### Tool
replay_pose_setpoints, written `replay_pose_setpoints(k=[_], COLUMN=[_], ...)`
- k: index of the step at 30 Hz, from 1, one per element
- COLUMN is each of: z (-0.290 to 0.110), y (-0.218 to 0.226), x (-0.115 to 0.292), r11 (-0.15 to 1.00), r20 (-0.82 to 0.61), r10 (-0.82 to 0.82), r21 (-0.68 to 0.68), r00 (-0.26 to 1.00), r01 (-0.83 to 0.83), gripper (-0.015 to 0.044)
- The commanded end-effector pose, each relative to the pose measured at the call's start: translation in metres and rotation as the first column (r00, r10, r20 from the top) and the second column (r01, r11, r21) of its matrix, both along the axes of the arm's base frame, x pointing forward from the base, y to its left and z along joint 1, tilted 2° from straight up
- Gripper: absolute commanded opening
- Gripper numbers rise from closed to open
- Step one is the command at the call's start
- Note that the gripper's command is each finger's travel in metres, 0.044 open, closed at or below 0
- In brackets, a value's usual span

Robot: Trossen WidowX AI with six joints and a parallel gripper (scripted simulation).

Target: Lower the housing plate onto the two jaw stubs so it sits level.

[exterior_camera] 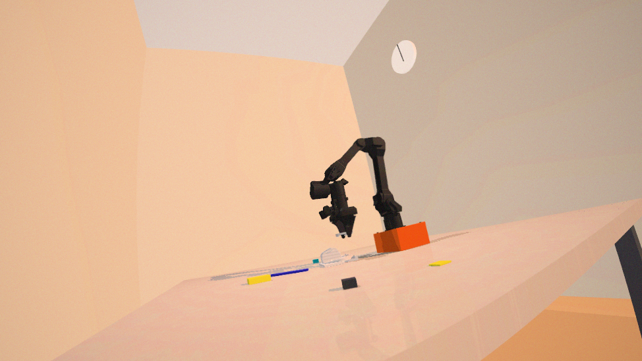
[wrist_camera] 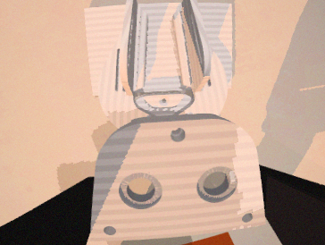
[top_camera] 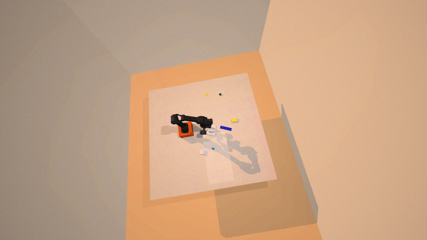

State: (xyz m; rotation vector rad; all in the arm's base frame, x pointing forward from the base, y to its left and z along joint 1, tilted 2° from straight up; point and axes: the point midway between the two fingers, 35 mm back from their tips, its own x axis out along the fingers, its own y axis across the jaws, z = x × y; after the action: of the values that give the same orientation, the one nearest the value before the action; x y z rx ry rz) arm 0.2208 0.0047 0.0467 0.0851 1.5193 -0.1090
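Observation:
The white housing plate (wrist_camera: 179,156) (exterior_camera: 339,234) has two large round holes and several small ones. My gripper (wrist_camera: 173,180) (exterior_camera: 345,236) is shut on it, one black finger at each side edge. The plate hangs clear above the table in the exterior view. A white gripper base assembly (top_camera: 211,130) (exterior_camera: 330,256) (wrist_camera: 100,36) stands on the table, below and ahead of the plate, with two upright walls and rounded sides. The plate does not touch it. The jaws and their stubs cannot be told apart clearly; the plate hides what lies beneath it in the wrist view.
A blue bar (top_camera: 225,128) (exterior_camera: 291,272) and a yellow block (top_camera: 234,120) (exterior_camera: 259,279) lie beyond the assembly. A teal block (top_camera: 212,148) (exterior_camera: 315,261) and a white block (top_camera: 202,152) lie to one side, a black block (top_camera: 220,94) (exterior_camera: 349,283) and a flat yellow piece (top_camera: 205,93) (exterior_camera: 439,263) to the other.

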Motion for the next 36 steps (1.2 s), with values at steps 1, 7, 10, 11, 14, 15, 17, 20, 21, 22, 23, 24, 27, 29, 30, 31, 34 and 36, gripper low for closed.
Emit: replay_pose_setpoints(k=[1,7,10,11,14,15,17,20,21,22,23,24,27,29,30,31,34,36], z=[-0.001,-0.008,-0.013,-0.015,-0.019,-0.021,-0.024,-0.029,-0.031,-0.033,-0.034,-0.036,-0.041,-0.044,-0.046,-0.048,-0.053,-0.056], y=[-0.001,-0.001,-0.001,-0.001,-0.001,-0.001,-0.001,-0.001,-0.001,-0.001,-0.001,-0.001,-0.001,-0.002,-0.002,-0.002,-0.002,-0.002], x=[-0.001,0.0,0.001,0.001,0.002,0.002,0.002,0.002,0.002,0.003,0.003,0.003,0.003,0.003,0.003,0.002,0.002,0.002], r11=[1.0,1.0,1.0,1.0,1.0,1.0,1.0,1.0,1.0,1.0,1.0,1.0,1.0,1.0,1.0,1.0,1.0,1.0], r20=[-0.004,-0.004,-0.004,-0.004,-0.004,-0.004,-0.004,-0.004,-0.004,-0.004,-0.004,-0.004,-0.004,-0.004,-0.004,-0.004,-0.004,-0.004], r10=[-0.004,-0.004,-0.004,-0.004,-0.004,-0.005,-0.005,-0.005,-0.005,-0.005,-0.005,-0.005,-0.005,-0.006,-0.006,-0.006,-0.006,-0.006], r21=[-0.004,-0.004,-0.004,-0.004,-0.004,-0.004,-0.004,-0.004,-0.004,-0.004,-0.004,-0.004,-0.004,-0.004,-0.004,-0.004,-0.004,-0.004], r00=[1.0,1.0,1.0,1.0,1.0,1.0,1.0,1.0,1.0,1.0,1.0,1.0,1.0,1.0,1.0,1.0,1.0,1.0], r01=[0.004,0.004,0.004,0.004,0.004,0.004,0.005,0.005,0.005,0.005,0.005,0.005,0.005,0.006,0.006,0.006,0.006,0.006], gripper=[0.0351,0.0351,0.0351,0.0351,0.0351,0.0351,0.0351,0.0351,0.0351,0.0351,0.0351,0.0351,0.0351,0.0351,0.0351,0.0351,0.0351,0.0351])
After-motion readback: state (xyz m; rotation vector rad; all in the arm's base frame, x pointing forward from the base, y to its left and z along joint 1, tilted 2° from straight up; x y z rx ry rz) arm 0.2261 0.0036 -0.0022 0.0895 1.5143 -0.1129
